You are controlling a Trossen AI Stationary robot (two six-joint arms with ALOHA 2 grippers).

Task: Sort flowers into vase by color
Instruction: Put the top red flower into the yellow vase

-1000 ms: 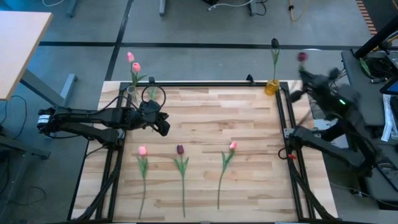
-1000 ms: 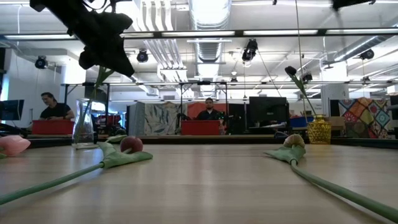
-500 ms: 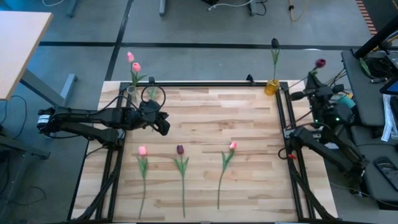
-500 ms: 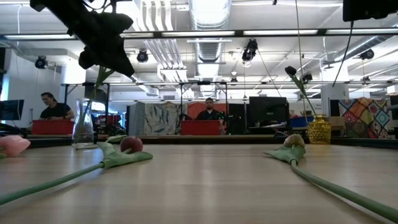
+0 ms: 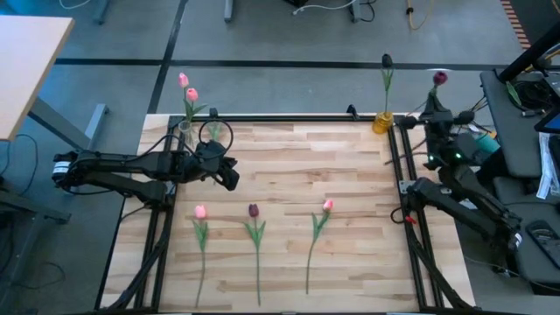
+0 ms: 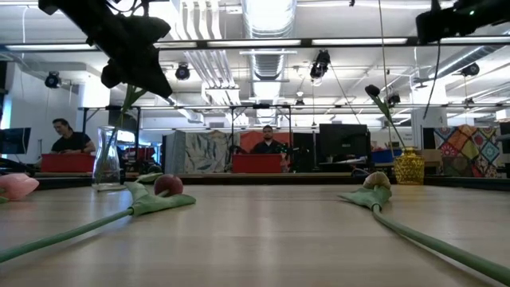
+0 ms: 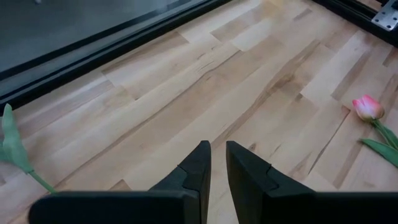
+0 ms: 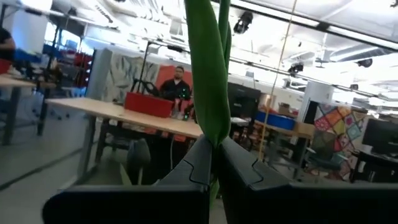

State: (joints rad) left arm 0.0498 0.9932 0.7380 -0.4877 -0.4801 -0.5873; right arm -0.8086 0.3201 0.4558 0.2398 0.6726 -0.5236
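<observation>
A clear vase (image 5: 185, 131) at the far left corner holds two pink tulips (image 5: 187, 88). A yellow vase (image 5: 382, 122) at the far right corner holds one black tulip (image 5: 386, 61). A pink tulip (image 5: 200, 212), a maroon tulip (image 5: 253, 210) and another pink tulip (image 5: 327, 206) lie flat on the table. My right gripper (image 5: 435, 112) is raised just outside the far right corner, shut on another maroon tulip (image 5: 439, 79). My left gripper (image 5: 229, 176) hovers part open over the left part of the table, near the clear vase. My right gripper (image 8: 216, 146) pinches the maroon tulip's green stem and leaf (image 8: 210, 118) between its two fingers. The leaf runs on past the fingertips and the head (image 5: 439, 79) stands beyond them. The flower is lifted clear of the table.
A black frame rail (image 5: 289, 118) runs along the table's far edge and both sides. The middle and far part of the wooden top (image 5: 306, 157) is bare. In the low view the yellow vase (image 6: 409, 167) stands right and the clear vase (image 6: 106, 159) left; people sit at desks behind.
My right arm has turned and sunk a little just outside the far right corner, carrying the maroon tulip. Its gripper has come into the top right of the low view and moved lower. The left arm and the flowers on the table have kept still.
</observation>
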